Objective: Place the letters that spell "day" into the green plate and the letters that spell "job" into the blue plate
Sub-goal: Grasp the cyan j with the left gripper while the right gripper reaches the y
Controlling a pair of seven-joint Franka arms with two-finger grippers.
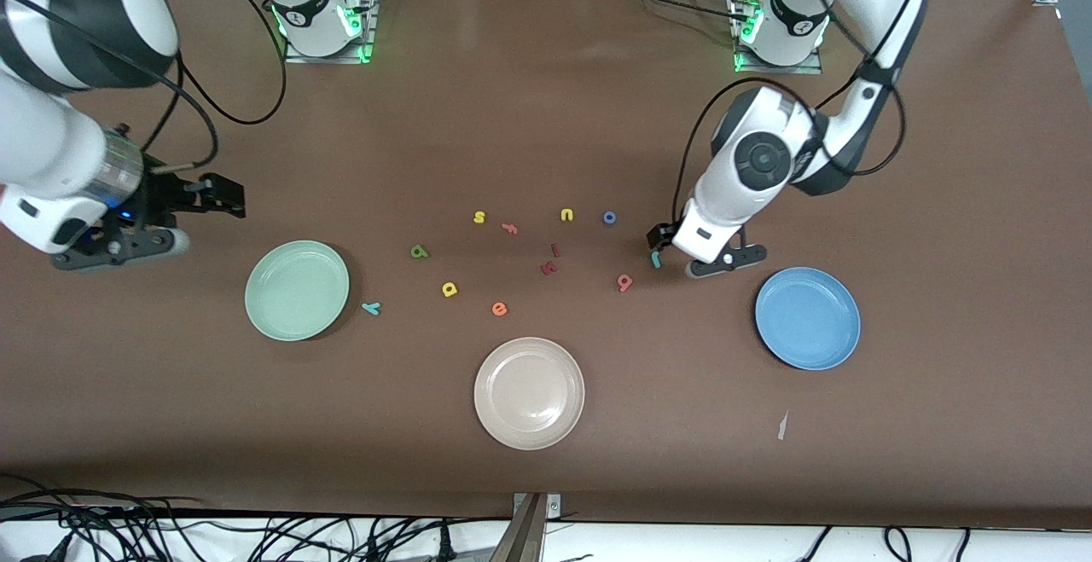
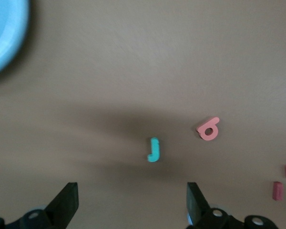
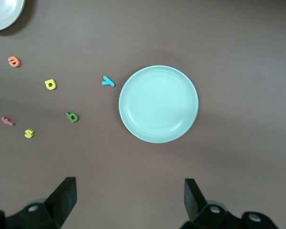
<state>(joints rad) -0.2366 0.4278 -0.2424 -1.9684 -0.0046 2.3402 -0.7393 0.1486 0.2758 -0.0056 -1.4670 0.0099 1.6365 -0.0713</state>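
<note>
Surface (image 1: 546, 101): brown, carrying three plates and a scatter of small flat letters.
Green plate (image 1: 297, 290): round, pale mint, shallow and bare, toward the right arm's end.
Blue plate (image 1: 807, 317): round, medium blue, shallow and bare, toward the left arm's end.
Beige plate (image 1: 529, 392): same size, between the other two and nearest the front camera.
Right gripper (image 1: 223, 197): fingers spread wide, holding nothing, over bare surface just beside the green plate.
Left gripper (image 1: 682, 257): fingers spread wide, holding nothing, low over the teal j.
Day letters: dark green d (image 1: 419, 251), yellow a (image 1: 450, 289) and teal forked y (image 1: 371, 308), the y just beside the green plate.
Job letters: teal hooked j (image 2: 154, 150), salmon b (image 1: 625, 282) near it, blue ring o (image 1: 609, 217) farther from the camera.
</note>
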